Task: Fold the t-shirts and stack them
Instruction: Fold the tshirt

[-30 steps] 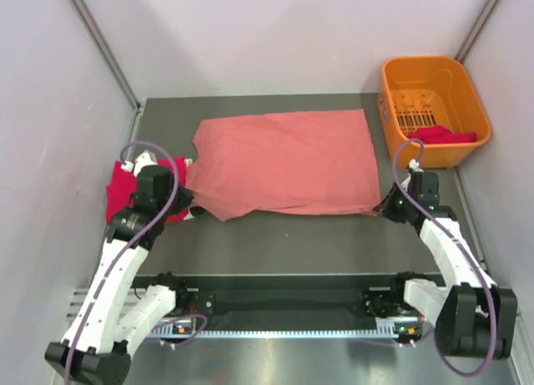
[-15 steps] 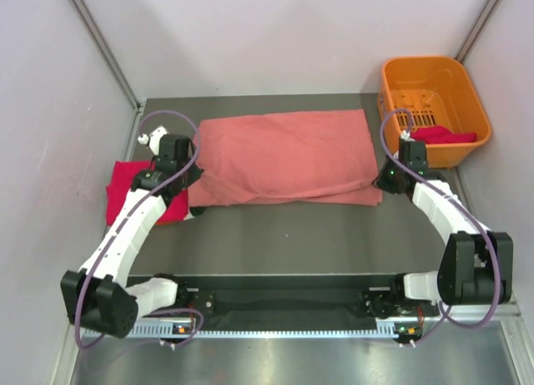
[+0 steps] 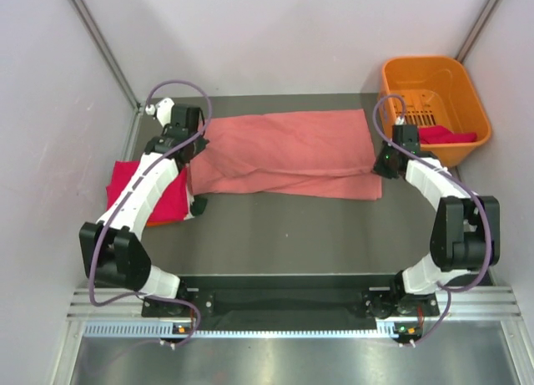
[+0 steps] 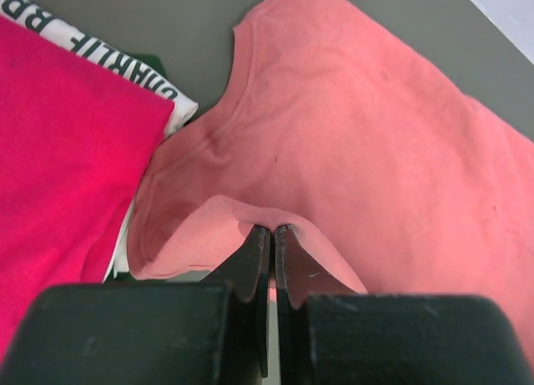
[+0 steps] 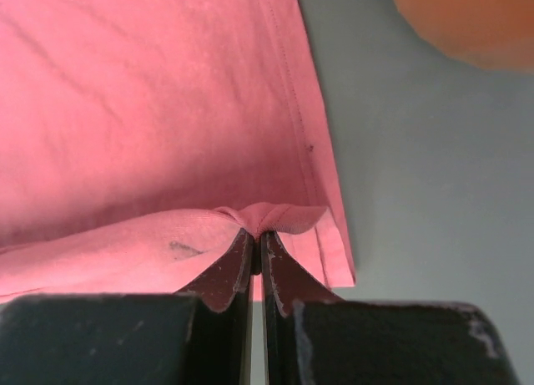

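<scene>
At the far left of the grey table top (image 3: 292, 230), a bright magenta-red folded cloth shirt (image 3: 125, 193) is laid on a small stack. Part of it is hidden in the top view by the white left arm, which is stretched across it. Beneath it a white cloth shirt (image 4: 185, 109) is seen from the left wrist. It is printed in black capitals, of which "ARLIE" can be read; the rest of the lettering is cut off. A sliver of dark green cloth (image 4: 152, 65) is shown at that stack's edge.

Just beside the stack, the left gripper (image 4: 272, 235) is pressed together on a raised fold at the sleeve side of the large salmon-pink cloth t-shirt (image 3: 288, 151). This shirt is spread across the middle of the table, towards its far edge. At its right end a pinched hem corner is clamped between the closed fingers of the right gripper (image 5: 257, 239).

Further right, apart from the shirt, an orange plastic basket (image 3: 467, 93) is stood in the far right corner, and a crumpled magenta-red cloth (image 3: 446, 135) is held in it.

Compared with a second earlier, both grippers are found further from the arm bases. The near edge of the salmon-pink shirt has been carried over towards the far edge, and a doubled layer is now shown along its near side.
</scene>
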You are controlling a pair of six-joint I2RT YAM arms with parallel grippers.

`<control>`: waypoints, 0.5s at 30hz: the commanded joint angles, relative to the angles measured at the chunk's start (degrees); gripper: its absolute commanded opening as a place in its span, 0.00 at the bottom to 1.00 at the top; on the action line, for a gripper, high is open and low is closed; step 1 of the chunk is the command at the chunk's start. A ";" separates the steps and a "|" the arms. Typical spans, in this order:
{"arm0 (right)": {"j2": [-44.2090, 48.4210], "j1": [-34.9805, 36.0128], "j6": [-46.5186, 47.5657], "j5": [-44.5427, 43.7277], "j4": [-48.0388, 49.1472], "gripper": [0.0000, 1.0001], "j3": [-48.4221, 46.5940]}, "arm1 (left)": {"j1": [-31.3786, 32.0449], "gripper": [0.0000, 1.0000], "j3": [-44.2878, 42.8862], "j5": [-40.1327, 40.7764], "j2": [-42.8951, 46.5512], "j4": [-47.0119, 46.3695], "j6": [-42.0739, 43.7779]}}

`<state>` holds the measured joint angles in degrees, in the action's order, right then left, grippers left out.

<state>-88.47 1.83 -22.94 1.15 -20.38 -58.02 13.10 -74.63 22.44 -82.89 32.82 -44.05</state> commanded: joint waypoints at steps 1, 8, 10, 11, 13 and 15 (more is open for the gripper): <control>-1.71 0.90 0.70 -2.29 2.45 0.01 -4.55 | -0.10 0.00 -4.37 2.96 -2.52 -3.02 1.07; -5.57 1.69 0.26 -3.52 2.89 0.01 -7.46 | -0.80 0.00 -7.98 3.84 -7.98 -4.43 1.77; -6.63 1.95 0.00 -3.78 3.24 0.01 -7.90 | -0.89 0.00 -9.04 3.84 -9.82 -4.69 1.78; -6.89 2.13 -0.17 -3.78 3.59 0.01 -8.07 | -0.97 0.00 -9.39 3.84 -10.44 -4.87 1.52; -7.60 2.48 -0.53 -4.31 4.12 0.01 -8.86 | -1.24 0.00 -9.83 3.49 -11.84 -5.91 1.16; -8.56 2.57 -0.88 -4.75 4.12 0.01 -10.09 | -1.68 0.00 -10.18 2.88 -12.99 -6.71 0.72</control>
<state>-96.29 3.70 -23.18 -1.56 -19.11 -64.25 12.32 -82.11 24.51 -94.83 29.93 -43.33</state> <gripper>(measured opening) 0.017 0.025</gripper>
